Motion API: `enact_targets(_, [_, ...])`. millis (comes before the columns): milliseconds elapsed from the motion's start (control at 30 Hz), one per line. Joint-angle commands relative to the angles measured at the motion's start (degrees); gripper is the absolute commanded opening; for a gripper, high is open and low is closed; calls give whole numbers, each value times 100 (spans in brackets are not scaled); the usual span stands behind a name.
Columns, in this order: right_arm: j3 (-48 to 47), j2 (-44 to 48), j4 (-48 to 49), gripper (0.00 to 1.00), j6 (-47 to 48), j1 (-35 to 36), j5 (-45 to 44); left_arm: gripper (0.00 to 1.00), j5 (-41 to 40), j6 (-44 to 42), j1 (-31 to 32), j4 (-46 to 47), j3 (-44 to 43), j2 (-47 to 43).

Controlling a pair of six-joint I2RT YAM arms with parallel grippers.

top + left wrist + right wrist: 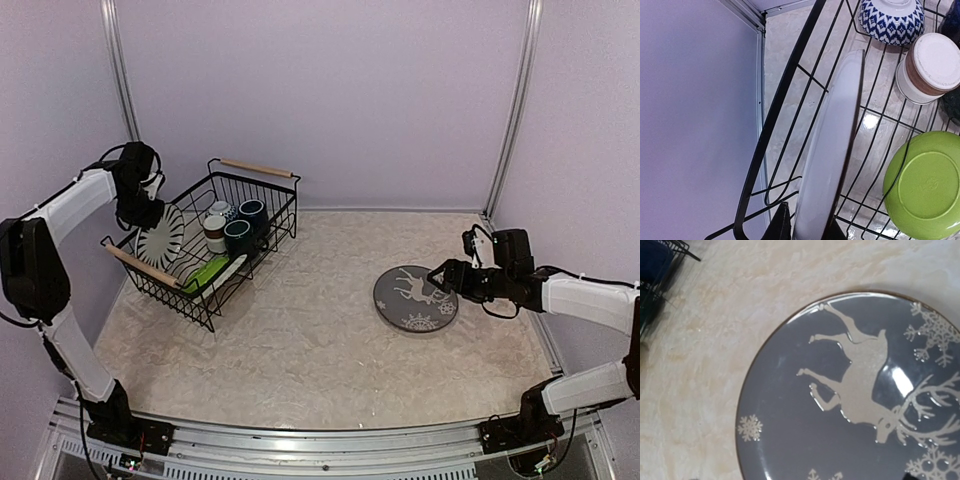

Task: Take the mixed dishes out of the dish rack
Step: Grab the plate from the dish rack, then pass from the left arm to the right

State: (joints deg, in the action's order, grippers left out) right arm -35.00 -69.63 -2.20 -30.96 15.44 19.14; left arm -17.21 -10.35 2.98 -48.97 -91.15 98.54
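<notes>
Pale lilac walls closed in a beige marbled bench [300, 340]. At its left end sat the dish rack [285, 215], a black wire basket with two wooden handles [258, 167]. The left hand [150, 210] reached into the rack's left side, its fingers [782, 225] clamped on either face of the striped plate [160, 238], which stood on edge against the wire wall. Beside that plate in the rack were a blue-and-white bowl [892, 22], a brown-based cup [930, 67], a dark blue mug [252, 212], a second dark mug [238, 238] and a green plate [925, 185]. Well apart, on the right of the bench, a grey plate [410, 300] with a pale reindeer lay flat. The right hand [440, 278] hung open over its right rim, holding nothing.
</notes>
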Motion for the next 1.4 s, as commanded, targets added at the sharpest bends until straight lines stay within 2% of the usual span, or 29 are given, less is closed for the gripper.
enact_targets(0, [-121,-76,37,86,-2,99,-63,0,-141,193,18,731,138,-472])
enact_targets(267, [-194,-184,61,85,-32,169,-85,0,-211,479,3,1060,308,-879])
enact_targets(567, [-205,-290,116,86,-106,323,-180,0,371,1230,-252,847,150,-1056])
enact_targets(700, [-245,-357,116,85,-145,414,-236,0,919,1731,-670,762,65,-1135])
enact_targets(1033, [-569,-578,-92,86,-204,692,-485,0,3562,3096,-1632,1421,496,-1756])
enact_targets(1233, [-784,-813,-134,86,-406,953,-684,0,5582,4144,-1900,2489,1017,-2011])
enact_targets(1367, [-866,-911,21,85,-667,1154,-731,0,6919,5146,-1875,3456,1330,-1841])
